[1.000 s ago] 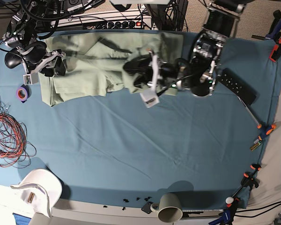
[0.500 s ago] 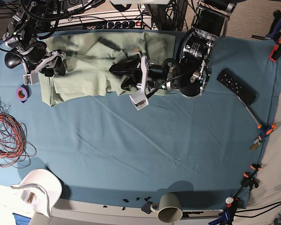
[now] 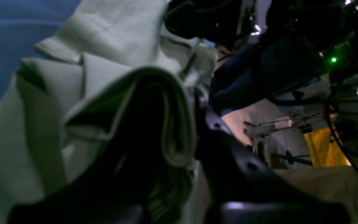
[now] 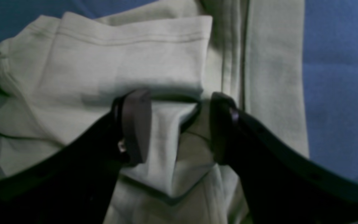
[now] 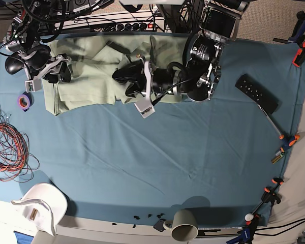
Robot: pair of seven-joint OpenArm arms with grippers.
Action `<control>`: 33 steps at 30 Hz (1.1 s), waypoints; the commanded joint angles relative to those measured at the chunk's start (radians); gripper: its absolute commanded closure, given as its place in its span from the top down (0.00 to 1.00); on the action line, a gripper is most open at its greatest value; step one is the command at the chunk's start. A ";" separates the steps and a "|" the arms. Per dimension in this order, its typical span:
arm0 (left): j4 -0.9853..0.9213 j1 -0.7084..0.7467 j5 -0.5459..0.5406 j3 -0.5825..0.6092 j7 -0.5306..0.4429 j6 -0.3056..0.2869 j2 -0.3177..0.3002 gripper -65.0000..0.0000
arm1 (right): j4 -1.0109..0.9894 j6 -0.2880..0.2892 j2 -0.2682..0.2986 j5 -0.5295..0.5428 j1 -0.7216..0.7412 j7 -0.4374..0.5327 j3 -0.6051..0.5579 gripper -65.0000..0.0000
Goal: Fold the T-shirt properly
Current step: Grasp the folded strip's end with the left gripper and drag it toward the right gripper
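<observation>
The pale green T-shirt (image 5: 91, 76) lies bunched along the far edge of the blue table cloth (image 5: 168, 152). My left gripper (image 5: 123, 81) is over the shirt's middle. In the left wrist view it (image 3: 182, 102) is shut on a thick fold of the T-shirt (image 3: 120, 40), which drapes over one finger. My right gripper (image 5: 61, 71) is at the shirt's left end. In the right wrist view it (image 4: 180, 121) is open, its fingers (image 4: 135, 124) resting on the T-shirt (image 4: 120, 56) beside a hemmed sleeve, with a low ridge of cloth between them.
A black remote (image 5: 256, 94) lies right of the shirt. A purple tape roll (image 5: 24, 101) and red wires (image 5: 7, 147) are at the left edge. A grey cup (image 5: 184, 226) and a white holder (image 5: 40, 206) stand at the front. Clamps (image 5: 284, 145) line the right edge.
My left arm has moved left across the base view, dragging the shirt's right part over toward its middle. The right arm has not moved.
</observation>
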 commanded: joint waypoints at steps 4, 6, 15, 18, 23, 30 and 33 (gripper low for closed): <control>0.014 -0.016 0.004 -0.001 -0.022 -0.007 0.011 0.12 | 0.015 0.004 0.014 0.010 0.003 0.027 0.007 0.47; 0.014 -0.016 0.010 -0.001 -0.023 -0.007 0.011 0.42 | 0.015 0.004 0.014 0.010 0.003 0.027 0.007 0.47; 0.019 -0.017 0.008 -0.001 -0.024 -0.007 0.010 0.46 | 0.015 0.004 0.014 0.010 0.003 0.038 0.007 0.47; 0.042 -0.017 0.008 -0.002 -0.006 -0.007 0.005 0.16 | 0.015 0.004 0.014 0.006 0.003 0.038 0.007 0.47; 0.092 -0.016 0.008 -0.002 0.036 -0.007 0.002 0.00 | 0.015 0.004 0.014 0.002 0.003 0.038 0.007 0.47; 0.095 -0.011 0.009 -0.001 0.023 -0.007 0.012 0.00 | 0.015 0.004 0.014 0.002 0.003 0.040 0.007 0.47; 0.095 0.005 0.026 0.000 -0.002 -0.007 0.036 0.00 | 0.015 0.004 0.014 0.003 0.003 0.042 0.007 0.47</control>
